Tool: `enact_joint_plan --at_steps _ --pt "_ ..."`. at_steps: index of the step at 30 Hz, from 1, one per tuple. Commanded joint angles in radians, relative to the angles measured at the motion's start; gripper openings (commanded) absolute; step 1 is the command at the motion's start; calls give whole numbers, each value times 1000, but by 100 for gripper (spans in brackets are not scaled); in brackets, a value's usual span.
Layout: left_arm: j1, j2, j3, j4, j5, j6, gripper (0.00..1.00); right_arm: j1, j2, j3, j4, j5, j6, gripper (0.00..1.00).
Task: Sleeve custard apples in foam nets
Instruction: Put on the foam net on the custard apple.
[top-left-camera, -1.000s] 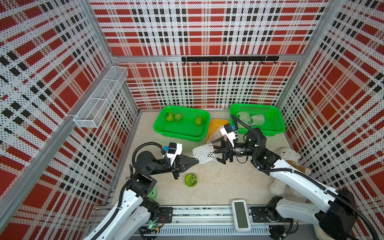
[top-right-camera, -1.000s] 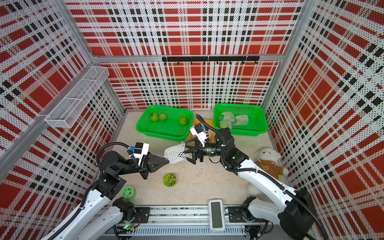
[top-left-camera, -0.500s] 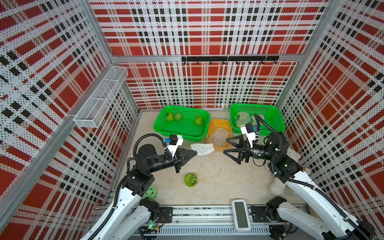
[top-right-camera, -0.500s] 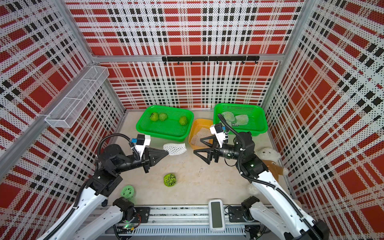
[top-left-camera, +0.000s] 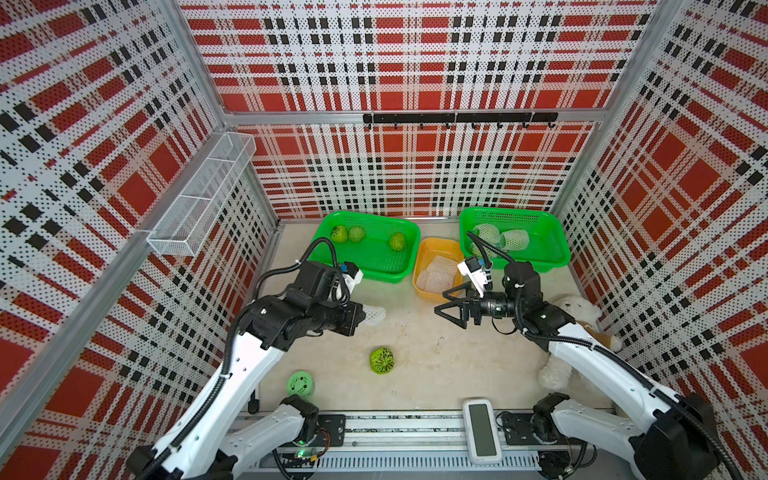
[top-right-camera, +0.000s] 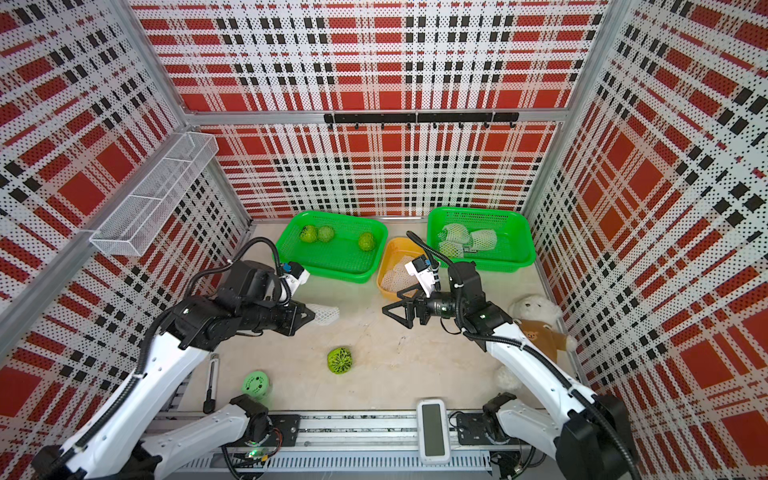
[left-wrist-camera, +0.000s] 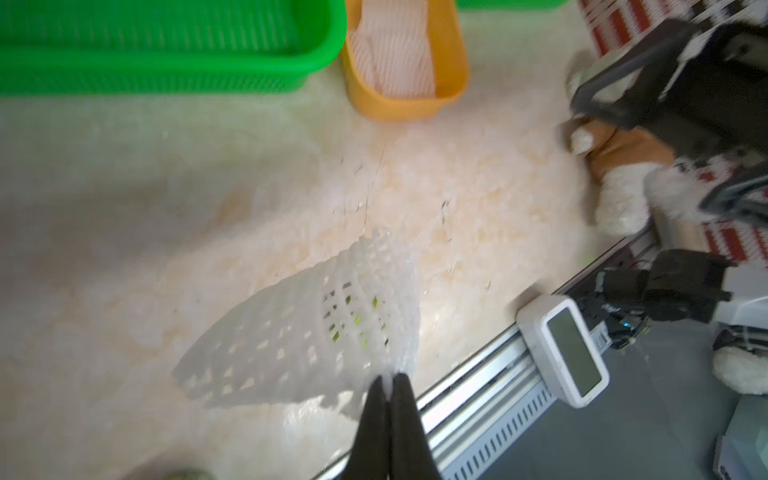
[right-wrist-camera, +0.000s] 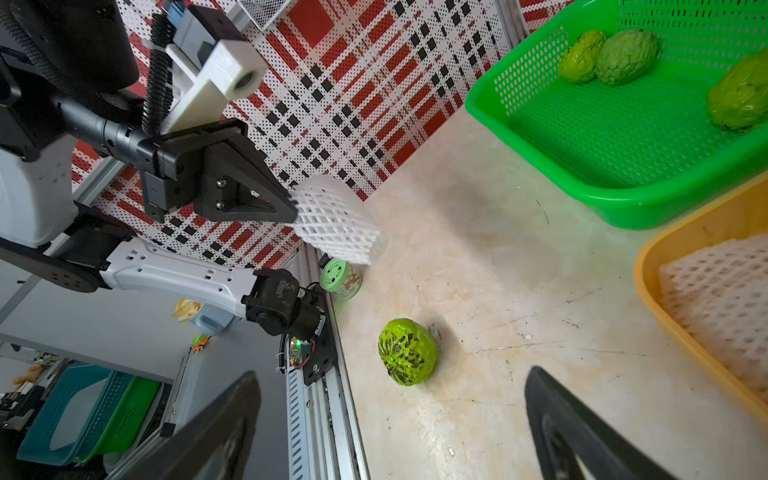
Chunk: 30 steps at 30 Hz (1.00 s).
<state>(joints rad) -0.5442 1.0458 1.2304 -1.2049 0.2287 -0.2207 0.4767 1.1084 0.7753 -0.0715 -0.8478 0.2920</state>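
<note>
My left gripper (top-right-camera: 312, 314) is shut on the edge of a white foam net (top-right-camera: 325, 313), which hangs well above the table in the left middle. The pinch on the net (left-wrist-camera: 316, 332) shows in the left wrist view. My right gripper (top-left-camera: 439, 302) stands wide open and empty, facing the net from the right. One custard apple (top-left-camera: 382, 360) with dark patches lies on the table in front of both grippers. Three bare custard apples (top-left-camera: 356, 233) sit in the left green basket (top-left-camera: 374, 272). Netted apples (top-left-camera: 515, 239) lie in the right green basket (top-left-camera: 557, 257). Spare foam nets (top-left-camera: 436, 272) fill the orange bin (top-left-camera: 419, 253).
A white plush bear (top-left-camera: 577, 309) lies at the right wall beside my right arm. A small jar with a pale green holed lid (top-left-camera: 300, 383) sits near the front left. A white handheld device (top-left-camera: 482, 430) rests on the front rail. A wire shelf (top-left-camera: 203, 199) hangs on the left wall.
My right gripper has let go of the net and drawn back to the right, open. My left gripper has pulled the net back to the left and lower.
</note>
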Motion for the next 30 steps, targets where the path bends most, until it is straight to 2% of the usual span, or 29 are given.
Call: enact_joint_plan --at_steps 1,8,15,20,25,30 --pt "-80 72 -2 -160 -115 -20 0 14 -9 -4 38 -8 -75 100" --pt "-142 182 -80 -26 -84 -42 0 81 22 33 -105 109 -204 100" --pt "-177 259 -124 77 -27 -51 0 101 34 10 -81 113 -241 100" --pt "-197 299 -99 131 20 -50 0 107 30 -20 -48 127 -266 100" --pt "-194 311 -93 134 2 -51 0 107 24 -46 -31 156 -275 100" --pt "-115 259 -141 153 -109 -59 0 107 37 -55 -26 159 -274 100"
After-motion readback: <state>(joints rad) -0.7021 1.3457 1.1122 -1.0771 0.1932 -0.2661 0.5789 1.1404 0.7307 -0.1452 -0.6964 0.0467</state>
